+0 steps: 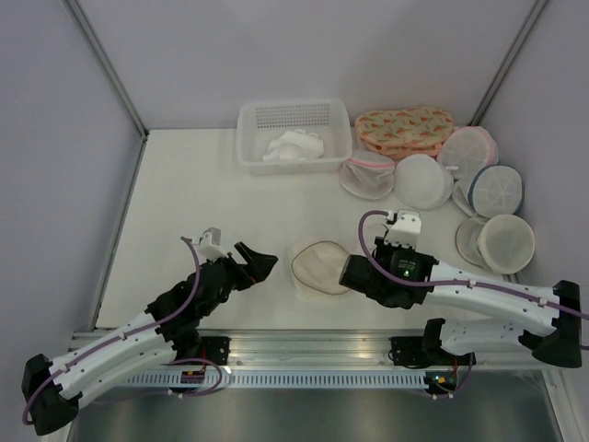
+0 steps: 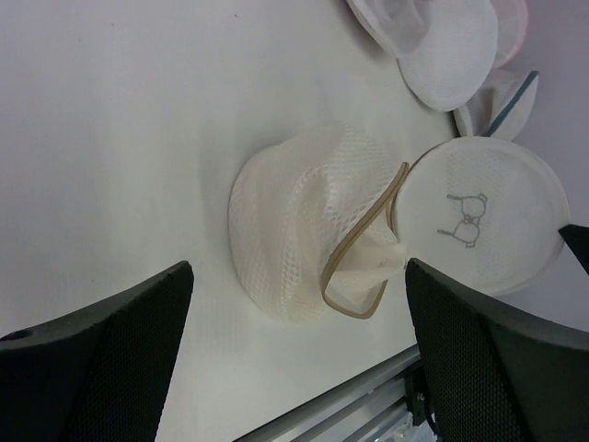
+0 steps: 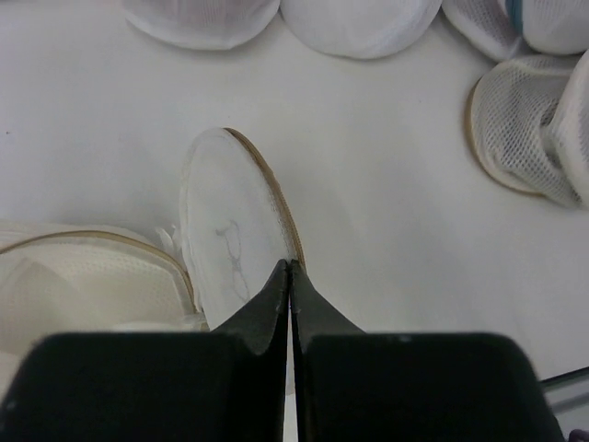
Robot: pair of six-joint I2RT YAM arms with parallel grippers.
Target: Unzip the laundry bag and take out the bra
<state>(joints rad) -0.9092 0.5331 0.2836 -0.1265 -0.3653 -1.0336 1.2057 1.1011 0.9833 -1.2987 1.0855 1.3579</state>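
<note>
The laundry bag point(image 1: 317, 267) lies at the table's near middle, a cream mesh pouch with a tan rim. In the left wrist view its mesh body point(image 2: 285, 230) gapes open, and its round flat lid point(image 2: 483, 216) stands flipped up to the right. Soft white fabric point(image 2: 375, 262), likely the bra, shows in the opening. My right gripper point(image 1: 348, 273) is shut on the lid's tan rim point(image 3: 276, 207); its fingertips point(image 3: 291, 267) meet there. My left gripper point(image 1: 262, 264) is open and empty, just left of the bag and facing it point(image 2: 296, 276). The zip pull is hidden.
A white perforated basket point(image 1: 294, 115) at the back holds a white garment point(image 1: 294, 147). A floral orange pouch point(image 1: 405, 129), white dome pouches point(image 1: 423, 181) and a cream mesh pouch point(image 1: 497, 241) crowd the right side. A metal rail point(image 1: 304, 345) runs along the near edge.
</note>
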